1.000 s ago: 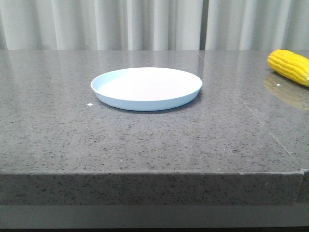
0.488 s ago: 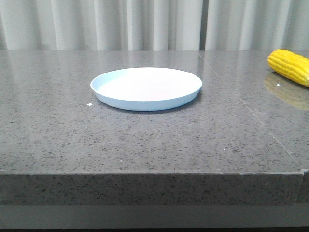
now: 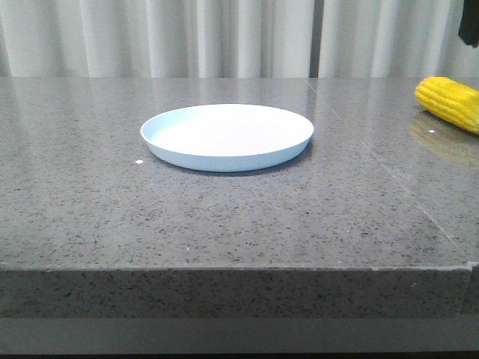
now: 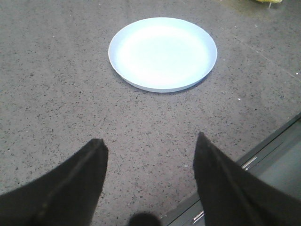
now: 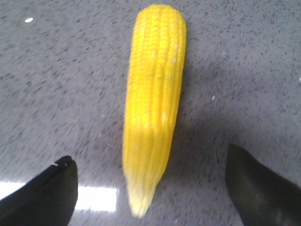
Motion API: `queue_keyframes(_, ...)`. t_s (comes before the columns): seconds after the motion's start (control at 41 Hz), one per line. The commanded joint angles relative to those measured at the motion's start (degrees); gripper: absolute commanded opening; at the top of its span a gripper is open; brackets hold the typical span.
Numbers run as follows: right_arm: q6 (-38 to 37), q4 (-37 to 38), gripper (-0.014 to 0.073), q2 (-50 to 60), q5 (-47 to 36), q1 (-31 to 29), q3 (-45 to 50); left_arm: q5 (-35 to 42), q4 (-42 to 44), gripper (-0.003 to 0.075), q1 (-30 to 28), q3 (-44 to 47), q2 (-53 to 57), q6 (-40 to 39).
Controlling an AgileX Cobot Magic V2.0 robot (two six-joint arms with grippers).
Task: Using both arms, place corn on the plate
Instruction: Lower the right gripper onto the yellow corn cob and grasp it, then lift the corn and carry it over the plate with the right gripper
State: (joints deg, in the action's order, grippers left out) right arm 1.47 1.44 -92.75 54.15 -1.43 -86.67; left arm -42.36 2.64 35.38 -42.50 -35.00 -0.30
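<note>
The corn (image 3: 449, 102) lies on the table at the far right, cut off by the frame edge. In the right wrist view the corn (image 5: 155, 89) lies lengthwise between my fingers, pale tip toward the camera. My right gripper (image 5: 149, 157) is open above it, with a finger on each side and clear of it. The plate (image 3: 227, 137) sits empty at the table's middle. In the left wrist view the plate (image 4: 162, 53) lies ahead of my open, empty left gripper (image 4: 150, 143), which hovers near the table's front edge.
The grey speckled table (image 3: 224, 224) has its front edge close to the camera, and it also shows in the left wrist view (image 4: 263, 146). A pale curtain (image 3: 224, 37) hangs behind. A dark part of the right arm (image 3: 470, 22) shows at the top right.
A dark part of the right arm has come into the front view at the top right, above the corn. The corn and the plate have not moved.
</note>
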Motion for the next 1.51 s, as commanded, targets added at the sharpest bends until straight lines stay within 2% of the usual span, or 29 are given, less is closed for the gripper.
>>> queue_keyframes(0.0,-0.3,0.9,0.0655,-1.6,-1.5,-1.2,-4.9,4.5,-0.3,0.0409,0.5,-1.4,0.0,-0.8)
queue_keyframes(0.463,-0.3,-2.0,0.0650,-14.7,-4.8,-1.3,-10.2,4.5,-0.3,0.0409,0.5,-1.4,0.0,-0.8)
queue_keyframes(0.537,0.1,-2.7,0.0584,-15.2,-4.5,-1.3,-10.2,4.5,-0.3,0.0409,0.5,-1.4,0.0,-0.8)
queue_keyframes(0.634,0.7,-3.7,0.0381,-15.3,-4.4,-1.3,-10.2,4.5,-0.3,0.0409,0.5,-1.4,0.0,-0.8)
queue_keyframes(0.707,0.7,-4.2,0.0270,-15.2,-4.3,-1.3,-10.2,4.5,-0.3,0.0409,0.5,-1.4,0.0,-0.8)
queue_keyframes(0.756,0.7,-4.5,0.0246,-15.0,-4.1,-1.3,-10.2,4.5,-0.3,0.0409,0.5,-1.4,0.0,-0.8)
queue_keyframes(0.976,1.3,-6.4,0.0248,-11.5,-1.3,-0.3,-10.2,4.5,-0.3,0.0409,0.5,-1.4,0.0,-0.8)
queue_keyframes(1.146,3.8,-9.4,0.0248,-6.6,1.0,5.6,-10.2,4.5,-0.3,0.0409,0.5,-1.4,0.0,-0.8)
queue_keyframes(1.39,3.8,-10.2,0.0252,-3.5,6.2,19.5,-12.9,4.5,-0.3,0.0409,0.5,-1.4,0.0,-0.8)
queue_keyframes(1.488,3.1,-10.2,0.0290,-4.8,7.3,24.6,-16.1,4.5,-0.3,0.0409,0.5,-1.4,0.0,-0.8)
